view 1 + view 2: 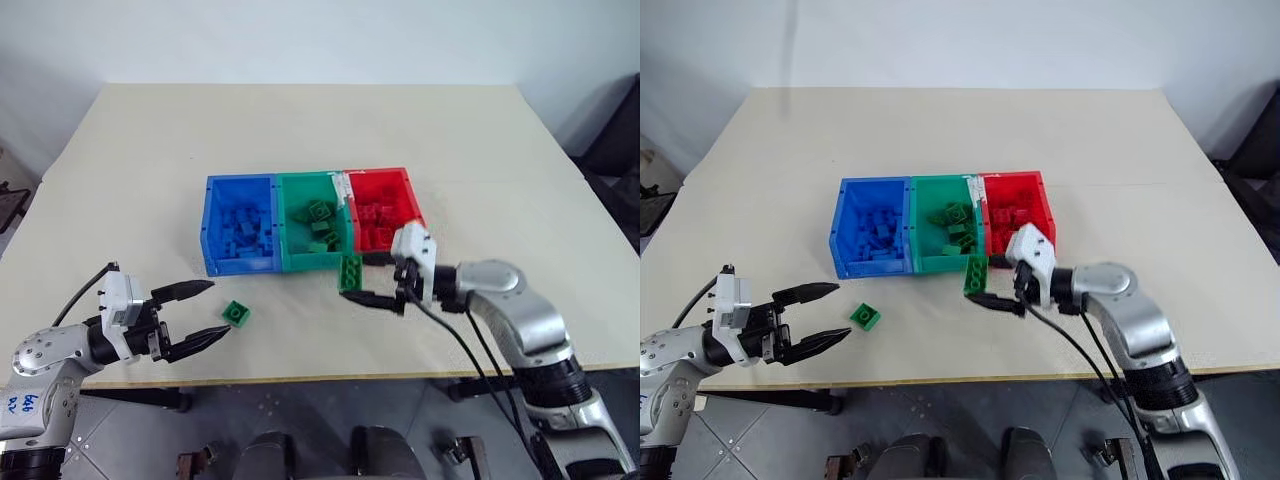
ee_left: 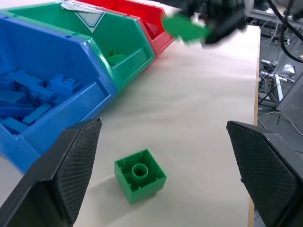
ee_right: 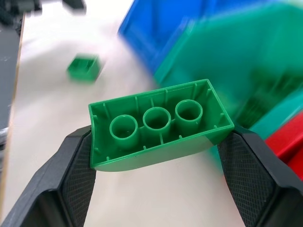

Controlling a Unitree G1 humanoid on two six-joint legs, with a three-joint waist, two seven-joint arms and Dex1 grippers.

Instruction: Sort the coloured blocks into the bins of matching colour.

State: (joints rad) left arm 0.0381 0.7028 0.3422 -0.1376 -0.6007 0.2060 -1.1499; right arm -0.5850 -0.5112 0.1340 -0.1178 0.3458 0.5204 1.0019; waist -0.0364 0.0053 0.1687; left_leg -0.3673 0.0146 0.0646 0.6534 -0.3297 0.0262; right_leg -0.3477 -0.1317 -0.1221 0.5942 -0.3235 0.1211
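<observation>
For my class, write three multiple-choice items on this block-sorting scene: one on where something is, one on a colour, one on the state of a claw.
1. Where is the small green block?
A. In the blue bin
B. On the table in front of the blue bin
C. In the left claw

2. What colour is the middle bin?
A. Green
B. Red
C. Blue

3. What is the right claw doing?
A. Hanging open
B. Gripping a red block
C. Gripping an oblong green block

Answers:
1 B: it lies on the table before the blue bin, just ahead of the open left claw.
2 A: green sits between blue and red.
3 C: the oblong green block sits between its fingers.
</observation>
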